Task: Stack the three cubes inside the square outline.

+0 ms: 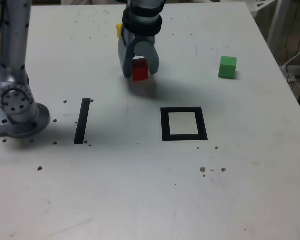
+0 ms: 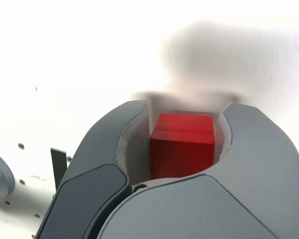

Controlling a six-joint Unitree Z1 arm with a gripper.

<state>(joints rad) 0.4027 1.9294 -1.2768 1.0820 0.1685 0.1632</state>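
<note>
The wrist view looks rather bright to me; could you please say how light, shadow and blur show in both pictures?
Wrist view: tabletop washed out to near white, soft blurred shadows beyond the gripper, red cube darker on its near face. Exterior view: softer light, diffuse shadow below the gripper, black square outline crisp.

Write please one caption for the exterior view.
Pincer around red cube; green cube beyond black square outline.

straight black strip [image 1: 82,121], pale tabletop [image 1: 115,195], small dark spots [image 1: 40,168], white cable [image 1: 299,87]
</note>
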